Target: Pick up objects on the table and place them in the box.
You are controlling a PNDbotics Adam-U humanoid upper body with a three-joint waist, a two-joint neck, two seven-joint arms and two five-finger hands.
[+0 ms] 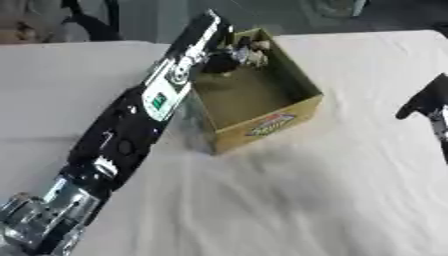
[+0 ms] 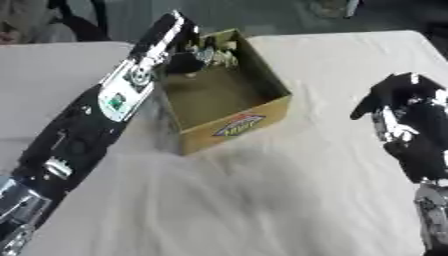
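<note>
Box sits open on the white bench, and my left hand is reaching over its far corner, down inside. Something pale shows at the fingers there, but I cannot tell whether they are curled on it or spread. I judge this to be the placing step. Next I would let the piece go low inside the box, then lift clear of the wall. My right hand waits well right of the box, fingers relaxed.
</note>
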